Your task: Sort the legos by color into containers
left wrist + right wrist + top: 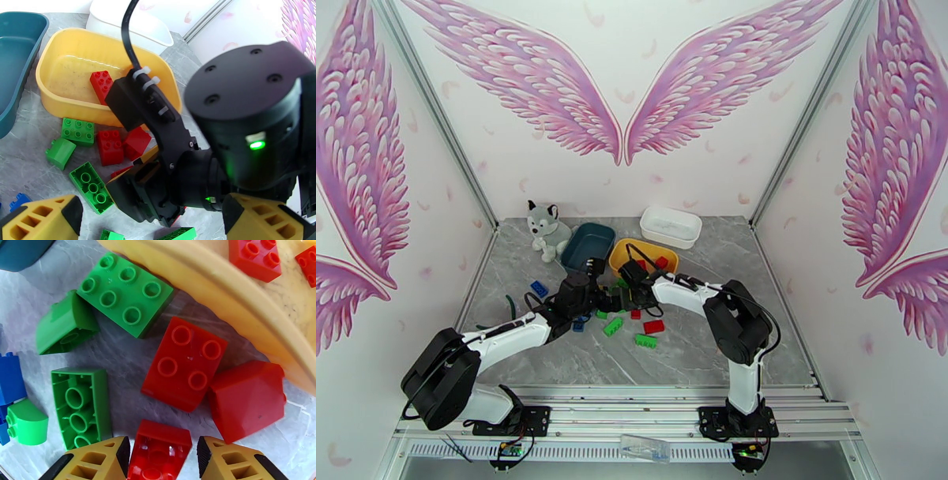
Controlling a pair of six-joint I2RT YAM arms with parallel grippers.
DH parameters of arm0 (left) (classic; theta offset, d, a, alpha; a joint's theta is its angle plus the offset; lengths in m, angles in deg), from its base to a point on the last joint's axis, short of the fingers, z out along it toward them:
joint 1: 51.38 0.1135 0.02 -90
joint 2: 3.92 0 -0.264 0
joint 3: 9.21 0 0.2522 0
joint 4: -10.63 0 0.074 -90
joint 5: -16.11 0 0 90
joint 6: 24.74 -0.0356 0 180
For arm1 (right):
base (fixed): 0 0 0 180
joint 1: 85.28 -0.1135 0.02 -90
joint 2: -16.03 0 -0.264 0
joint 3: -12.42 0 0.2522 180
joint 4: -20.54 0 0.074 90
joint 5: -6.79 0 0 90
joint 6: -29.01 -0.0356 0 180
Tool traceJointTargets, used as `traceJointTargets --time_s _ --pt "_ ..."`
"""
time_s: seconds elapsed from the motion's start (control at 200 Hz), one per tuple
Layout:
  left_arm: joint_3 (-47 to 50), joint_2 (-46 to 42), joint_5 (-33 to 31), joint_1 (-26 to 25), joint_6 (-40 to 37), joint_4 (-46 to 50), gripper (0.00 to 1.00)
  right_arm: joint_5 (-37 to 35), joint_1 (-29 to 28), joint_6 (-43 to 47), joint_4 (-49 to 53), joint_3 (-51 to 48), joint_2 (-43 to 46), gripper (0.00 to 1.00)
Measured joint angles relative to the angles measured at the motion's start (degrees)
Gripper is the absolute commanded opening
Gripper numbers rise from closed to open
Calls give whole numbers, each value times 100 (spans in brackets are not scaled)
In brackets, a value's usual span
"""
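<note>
backdrop: white walls painted with pink wings point(529, 71).
surface: grey marbled table point(711, 347), with loose legos point(648, 341) scattered between the two arms.
plush husky point(545, 227): back left, beside the teal tub point(588, 245); no part of the sort.
left gripper point(152, 207): jaws at full spread, holding nothing, just left of the right gripper.
red brick point(162, 437): on the table between the right fingers, long axis seemingly in line with them.
right gripper point(160, 455): jaws narrow, flanking the red brick's sides; cannot tell whether the pads press on it.
yellow tub point(221, 291): just ahead of the right jaws, past two more red pieces; red bricks point(101, 85) inside; right arm nearer.
white tub point(671, 229): back right, near the yellow tub.
</note>
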Motion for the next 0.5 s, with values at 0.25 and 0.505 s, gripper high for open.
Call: traceJointTargets --time_s 0.25,0.505 --pt "0 0 4 0 -2 0 99 -24 -11 61 17 15 -26 37" --pt "0 4 149 52 -2 -76 99 -149 -11 66 61 -105 507 36"
